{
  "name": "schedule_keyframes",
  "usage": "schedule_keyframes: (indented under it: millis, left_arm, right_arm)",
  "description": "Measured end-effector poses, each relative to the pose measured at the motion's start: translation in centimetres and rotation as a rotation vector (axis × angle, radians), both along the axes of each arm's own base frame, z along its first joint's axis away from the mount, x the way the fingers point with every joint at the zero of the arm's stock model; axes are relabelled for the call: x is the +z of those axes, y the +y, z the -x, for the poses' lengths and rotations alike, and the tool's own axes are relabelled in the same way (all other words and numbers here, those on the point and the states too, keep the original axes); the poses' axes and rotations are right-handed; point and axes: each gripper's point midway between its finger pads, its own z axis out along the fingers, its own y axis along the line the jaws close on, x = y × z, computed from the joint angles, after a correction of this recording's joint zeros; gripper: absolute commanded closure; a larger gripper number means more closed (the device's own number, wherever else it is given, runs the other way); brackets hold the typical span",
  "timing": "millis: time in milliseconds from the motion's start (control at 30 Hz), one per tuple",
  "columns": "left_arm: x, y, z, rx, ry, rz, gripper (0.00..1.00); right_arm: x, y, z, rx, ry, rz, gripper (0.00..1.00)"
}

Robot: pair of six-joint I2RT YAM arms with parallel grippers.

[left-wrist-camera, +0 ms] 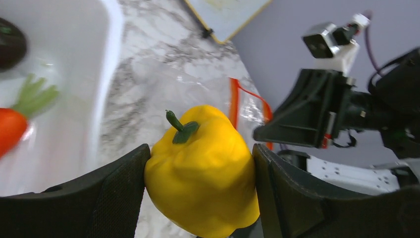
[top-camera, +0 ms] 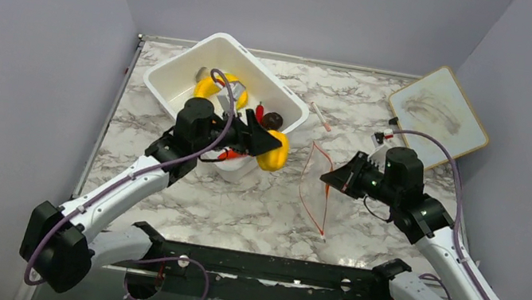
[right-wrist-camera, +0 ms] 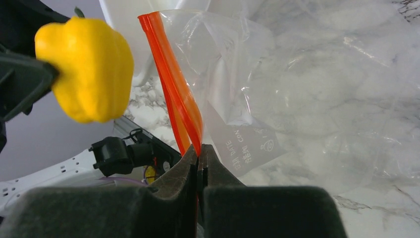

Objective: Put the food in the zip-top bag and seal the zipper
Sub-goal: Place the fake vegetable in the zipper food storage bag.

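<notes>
Pepper (left-wrist-camera: 203, 191) clamped in left gripper (left-wrist-camera: 199, 148), near bag (right-wrist-camera: 307, 99).
Right gripper (right-wrist-camera: 199, 163) pinches zipper (right-wrist-camera: 173, 89); tub (left-wrist-camera: 106, 59) holding carrot (left-wrist-camera: 11, 130) behind; whiteboard (top-camera: 438, 113) beyond.

Your left arm (top-camera: 115, 192) and right arm (top-camera: 461, 273) wear white shells between chunky black joints. A mauve cable (top-camera: 224, 99) loops along each one. The left pincer (left-wrist-camera: 199, 158) and right pincer (right-wrist-camera: 199, 156) are matte black, with broad fingers (left-wrist-camera: 114, 198) faced in fine-ribbed rubber. A black crossbar (top-camera: 268, 266) links your two bases, and a small silver-white camera block (left-wrist-camera: 327, 42) sits on the right wrist.
</notes>
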Motion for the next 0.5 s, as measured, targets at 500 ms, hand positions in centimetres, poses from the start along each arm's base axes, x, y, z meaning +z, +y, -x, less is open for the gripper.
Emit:
schedule_keyframes:
  millis: [500]
  left_arm:
    - [3.1, -8.5, 6.5, -0.220, -0.008, 0.194, 0.70]
  right_arm:
    - [2.0, 1.4, 0.6, 0.042, 0.010, -0.115, 0.99]
